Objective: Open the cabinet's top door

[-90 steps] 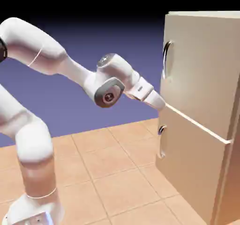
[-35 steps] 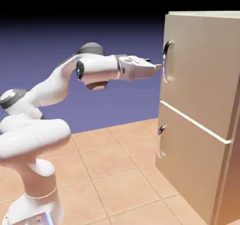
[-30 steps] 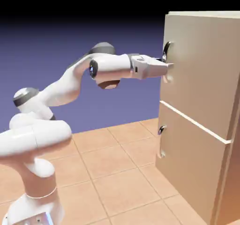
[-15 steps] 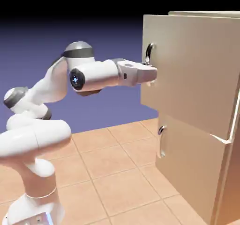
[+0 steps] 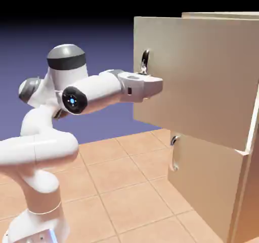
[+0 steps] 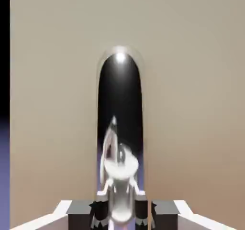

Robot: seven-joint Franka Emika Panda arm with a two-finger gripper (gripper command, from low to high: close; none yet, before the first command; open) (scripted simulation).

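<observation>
The cabinet (image 5: 248, 201) fills the right side of the exterior view, and its top door (image 5: 207, 80) stands partly open in the upper right. The door's free edge reaches out to the left, past the front of the lower door (image 5: 210, 186), which sits closed beneath it. The white arm (image 5: 93, 93) rises from the lower left and stretches across the middle to the top door's curved metal handle (image 5: 145, 60), near that free edge. The jaws are clamped on this handle, below its upper bend.

In the hand view, the dark grey fingertips (image 6: 80, 214) show at the bottom edge, one on each side of the shiny handle, whose tall dark arch runs up the middle. The beige door panel fills most of that frame, with a strip of dark and blue-violet backdrop (image 6: 4, 171) along the left edge. In the exterior view, the lower handle (image 5: 175, 142) is near the lower door's left edge, well apart from the jaws, and tan floor tiles (image 5: 121, 186) spread across the lower middle.
</observation>
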